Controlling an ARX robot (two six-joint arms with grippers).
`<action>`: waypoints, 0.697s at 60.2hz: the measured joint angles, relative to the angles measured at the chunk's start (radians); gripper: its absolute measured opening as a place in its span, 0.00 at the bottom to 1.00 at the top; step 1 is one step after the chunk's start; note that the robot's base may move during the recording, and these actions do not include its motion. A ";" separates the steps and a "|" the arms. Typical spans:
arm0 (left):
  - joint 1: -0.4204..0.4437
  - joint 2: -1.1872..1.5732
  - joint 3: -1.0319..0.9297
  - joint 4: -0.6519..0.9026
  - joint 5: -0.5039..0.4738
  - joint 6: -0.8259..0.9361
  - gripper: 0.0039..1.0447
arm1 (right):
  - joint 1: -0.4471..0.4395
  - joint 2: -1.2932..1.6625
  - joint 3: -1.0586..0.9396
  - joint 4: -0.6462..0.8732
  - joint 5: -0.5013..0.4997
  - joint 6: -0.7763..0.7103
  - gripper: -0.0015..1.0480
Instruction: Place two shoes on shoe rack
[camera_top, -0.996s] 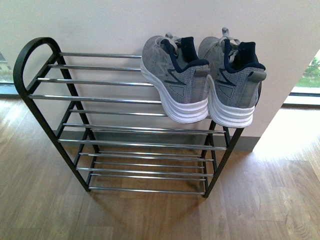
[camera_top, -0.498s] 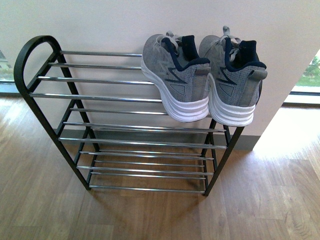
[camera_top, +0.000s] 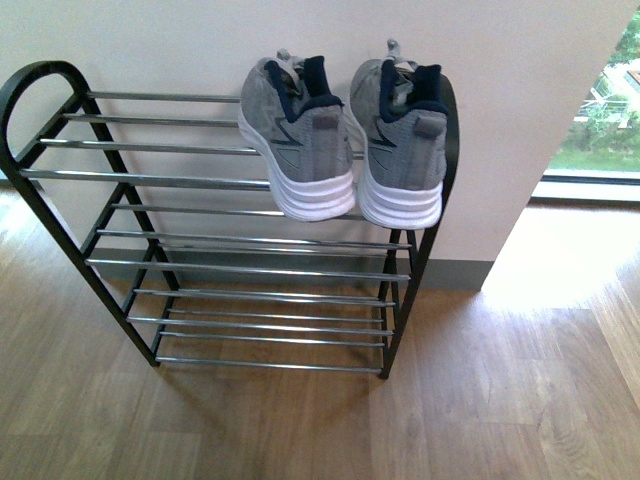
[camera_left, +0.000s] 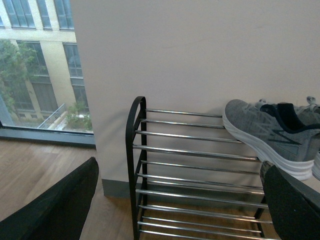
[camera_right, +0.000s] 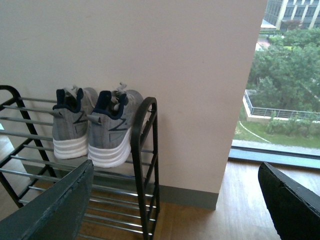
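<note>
Left claw (camera_left: 178, 167) is spread wide, its dark fingers (camera_left: 60, 205) far apart and gripping nothing. The right claw (camera_right: 175, 169) is spread the same way.

In the front view, a pale wall (camera_top: 200, 40) stands at 12 o'clock. Wood floor (camera_top: 500, 400) lies open from 3 through 6 to 9 o'clock, and a window (camera_top: 600, 120) is at 2 o'clock.

The shoe rack (camera_top: 150, 180) backs onto the wall. Its two shoes (camera_top: 300, 140) sit side by side at the top tier's 3 o'clock end, the outer one just beside the black side frame. Toes point to 12 o'clock and heels overhang the front rod. The top rods run free toward 9 o'clock.
</note>
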 joint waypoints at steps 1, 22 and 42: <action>0.000 0.000 0.000 0.000 0.000 0.000 0.91 | 0.000 0.000 0.000 0.000 0.000 0.000 0.91; 0.000 0.000 0.000 0.000 0.000 0.000 0.91 | 0.000 0.000 0.000 0.000 0.000 0.000 0.91; 0.000 0.000 0.000 0.000 -0.004 0.000 0.91 | 0.000 0.000 0.000 0.000 -0.004 0.000 0.91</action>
